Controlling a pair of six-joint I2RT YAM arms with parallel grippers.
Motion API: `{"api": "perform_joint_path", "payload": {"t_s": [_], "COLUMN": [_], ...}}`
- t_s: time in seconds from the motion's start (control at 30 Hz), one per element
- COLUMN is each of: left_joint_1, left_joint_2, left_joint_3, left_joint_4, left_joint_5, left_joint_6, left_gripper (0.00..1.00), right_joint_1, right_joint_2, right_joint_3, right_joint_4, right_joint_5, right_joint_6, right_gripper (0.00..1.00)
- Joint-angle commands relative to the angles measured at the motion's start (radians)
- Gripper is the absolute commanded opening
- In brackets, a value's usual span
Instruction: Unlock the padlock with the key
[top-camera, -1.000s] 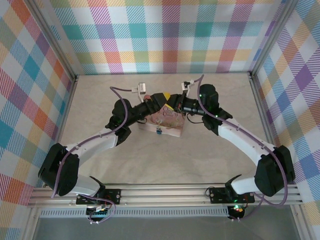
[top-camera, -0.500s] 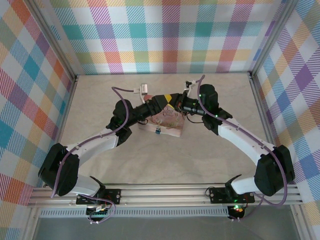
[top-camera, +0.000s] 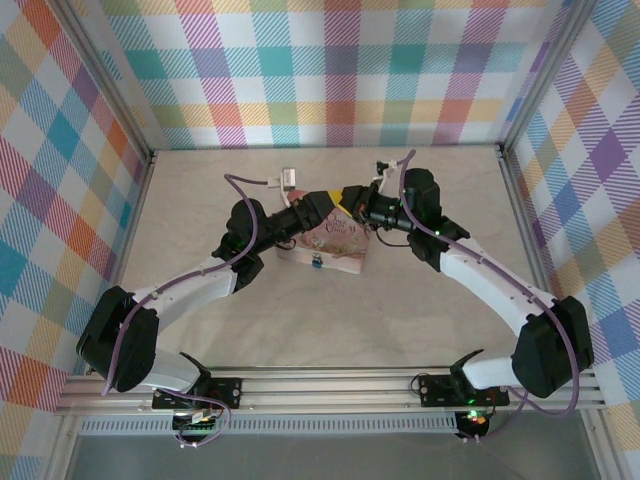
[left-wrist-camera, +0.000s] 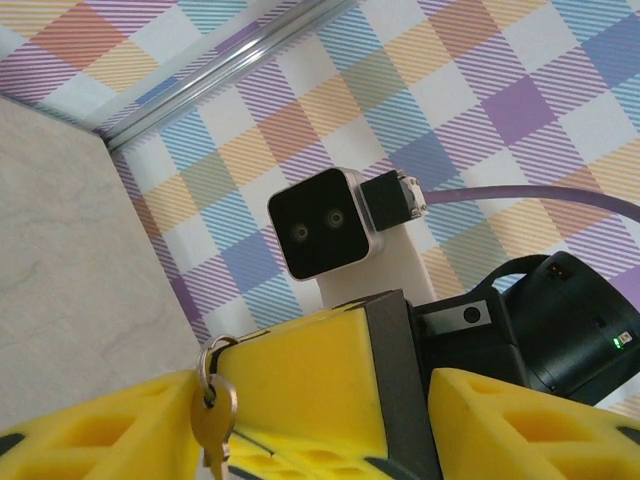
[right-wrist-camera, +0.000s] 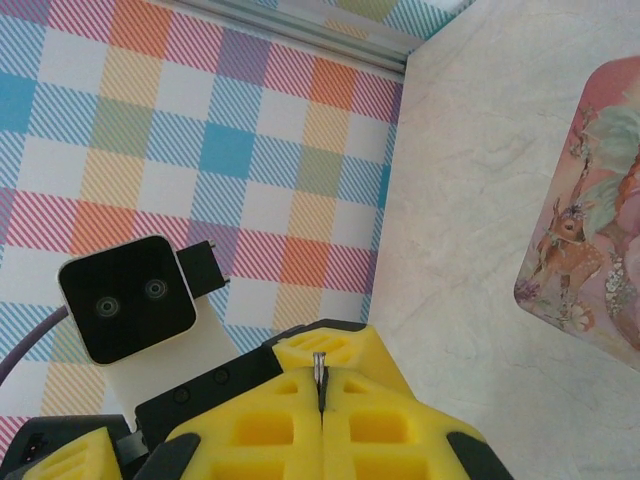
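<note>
Since a second ago your right tool (right-wrist-camera: 320, 405) and left tool (top-camera: 328, 197) have barely moved; the tin and padlock have not shifted. The right tool is pressed together on the ring, key dangling free. The left tool stands spread, its fingers (left-wrist-camera: 100, 435) flanking the right's tip. This reads as a mid-air regrasp to grip the key. The padlock (top-camera: 316, 262) hangs on the near face of the pink tin (top-camera: 340, 238), below both tools, untouched. The tin rests mid-bench (top-camera: 420, 300).

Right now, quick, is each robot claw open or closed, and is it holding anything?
Left gripper: open, holding nothing.
Right gripper: closed, pinching the key's ring.
</note>
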Motion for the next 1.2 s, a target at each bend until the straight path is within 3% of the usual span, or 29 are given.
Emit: {"api": "perform_joint_path", "payload": {"t_s": [0.0,0.33,0.57,0.93,1.03,1.17], "left_joint_1": [-0.015,-0.015,-0.016,-0.015,-0.015,-0.016], "left_joint_2": [0.003,0.009,0.002,-0.046,-0.047,-0.053], "left_joint_3": [0.017,0.017,0.016,0.012,0.012,0.011], "left_joint_4": [0.038,0.021,-0.021,-0.126,-0.142,-0.169], "left_joint_5": [0.017,0.012,0.006,-0.019,-0.024,-0.038], "left_joint_6": [-0.002,0.002,0.027,0.104,0.118,0.137], "left_gripper": [0.54,0.29,0.00,0.01,0.11,0.17], "right_joint_1": [-0.009,-0.012,-0.015,-0.029,-0.031,-0.032], "right_joint_2": [-0.020,-0.025,-0.037,-0.056,-0.057,-0.063], "right_joint_3": [0.010,0.009,0.011,0.010,0.012,0.014], "right_joint_4": [-0.020,-0.027,-0.043,-0.079,-0.082,-0.090], "right_joint_5": [0.023,0.021,0.022,0.006,-0.004,-0.011], "right_joint_6": [-0.022,-0.023,-0.035,-0.060,-0.065,-0.071], "right_gripper": [0.00,0.00,0.00,0.00,0.00,0.00]}}
